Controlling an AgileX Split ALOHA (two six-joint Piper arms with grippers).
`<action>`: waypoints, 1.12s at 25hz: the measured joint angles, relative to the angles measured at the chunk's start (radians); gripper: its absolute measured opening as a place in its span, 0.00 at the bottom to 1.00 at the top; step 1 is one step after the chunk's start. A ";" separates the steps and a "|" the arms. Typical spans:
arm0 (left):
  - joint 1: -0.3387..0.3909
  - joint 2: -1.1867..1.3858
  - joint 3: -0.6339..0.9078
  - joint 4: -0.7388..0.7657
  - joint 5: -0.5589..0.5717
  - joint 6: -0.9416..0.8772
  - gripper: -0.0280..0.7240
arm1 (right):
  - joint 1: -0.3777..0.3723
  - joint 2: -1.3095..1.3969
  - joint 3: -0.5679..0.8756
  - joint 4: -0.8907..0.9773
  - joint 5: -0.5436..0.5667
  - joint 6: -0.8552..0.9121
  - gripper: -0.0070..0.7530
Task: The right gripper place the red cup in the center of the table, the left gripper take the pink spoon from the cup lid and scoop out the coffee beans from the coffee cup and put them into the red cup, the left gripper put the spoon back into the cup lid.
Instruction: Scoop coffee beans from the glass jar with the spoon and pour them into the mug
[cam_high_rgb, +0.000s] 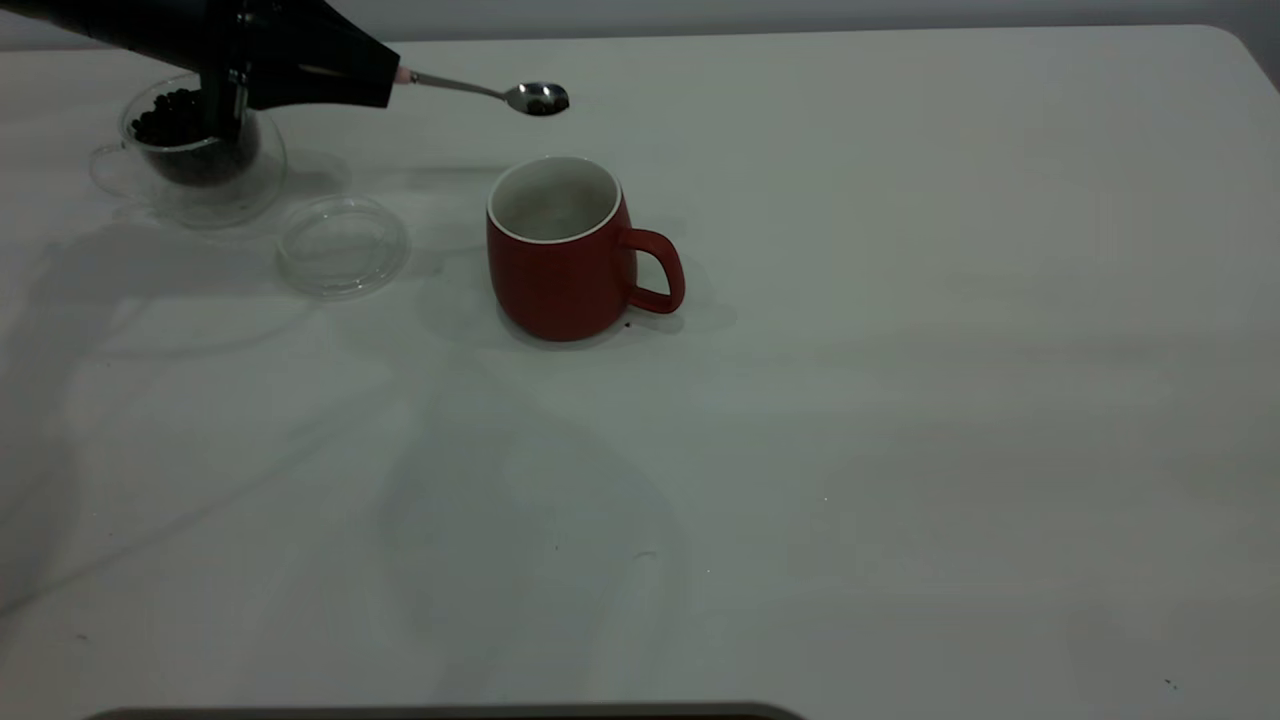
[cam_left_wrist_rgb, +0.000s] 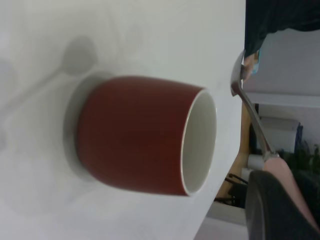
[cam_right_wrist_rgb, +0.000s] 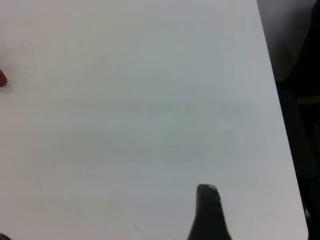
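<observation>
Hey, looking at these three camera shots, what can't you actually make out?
- Left gripper: exterior view cuts off the arm at the top edge; its fingers hide most of the spoon's pink handle.
- Coffee cup: the gripper covers part of the coffee beans, so the fill level is unclear.
- Red cup: inside bottom is too dim to check for beans.
- Right gripper: only one finger tip shows in the right wrist view.

Dim, flat light with a grey cast; the table (cam_high_rgb: 900, 400) looks dull, darker at the left of the exterior frame. Soft shadows spread left and below the red cup (cam_high_rgb: 556, 250). A small glint sits on the spoon (cam_high_rgb: 535, 97). The left wrist view is soft; its lower-right corner is blurred
</observation>
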 joint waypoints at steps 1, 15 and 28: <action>-0.001 -0.002 0.010 0.000 0.000 0.001 0.19 | 0.000 0.000 0.000 0.000 0.000 0.000 0.78; -0.004 -0.065 0.144 0.045 0.000 0.085 0.19 | 0.000 0.000 0.000 0.000 0.000 0.000 0.78; -0.030 -0.065 0.145 0.105 -0.027 0.284 0.19 | 0.000 0.000 0.000 0.000 0.000 0.000 0.78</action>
